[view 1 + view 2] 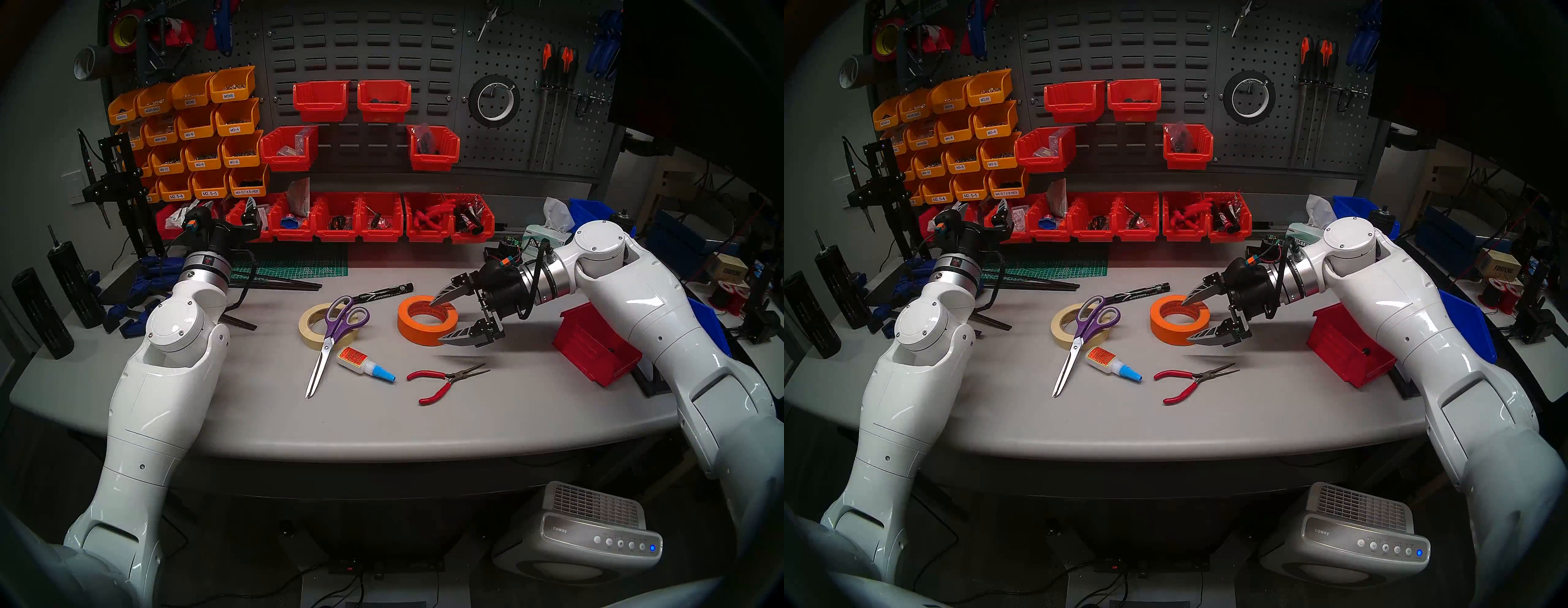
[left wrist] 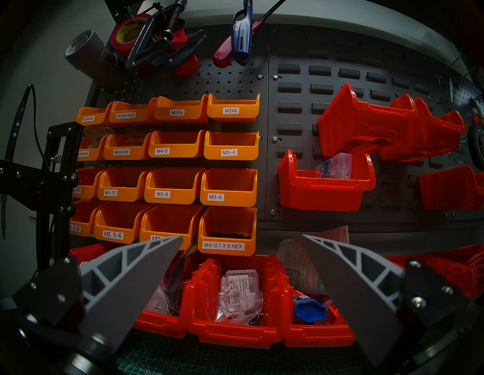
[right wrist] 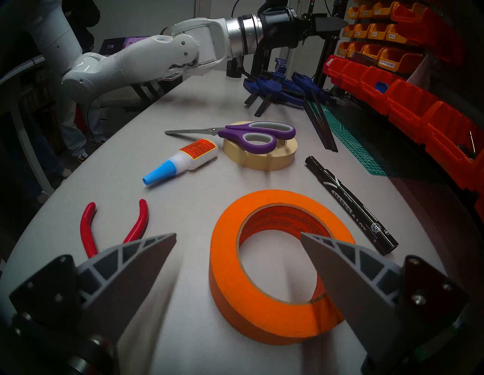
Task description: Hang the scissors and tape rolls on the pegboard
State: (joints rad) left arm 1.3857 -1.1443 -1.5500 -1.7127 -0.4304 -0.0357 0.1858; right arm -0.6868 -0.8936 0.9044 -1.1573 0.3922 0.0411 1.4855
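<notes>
the right hand (image 1: 447,316), spread wide and empty, straddles the near-right wall of the bright orange tape roll (image 1: 427,319) lying flat on the grey table (image 1: 509,407), so it should settle lower before pinching that wall squarely.

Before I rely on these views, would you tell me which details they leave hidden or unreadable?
- Orange tape roll: whether the open right gripper touches it; in the right wrist view one finger covers its hole.
- Cream masking-tape roll: partly covered by the purple-handled scissors in the head views.
- Black tape roll on the dark grey pegboard: its hook is too small to judge.
- Open left gripper: mostly hidden behind its wrist in head views.
</notes>
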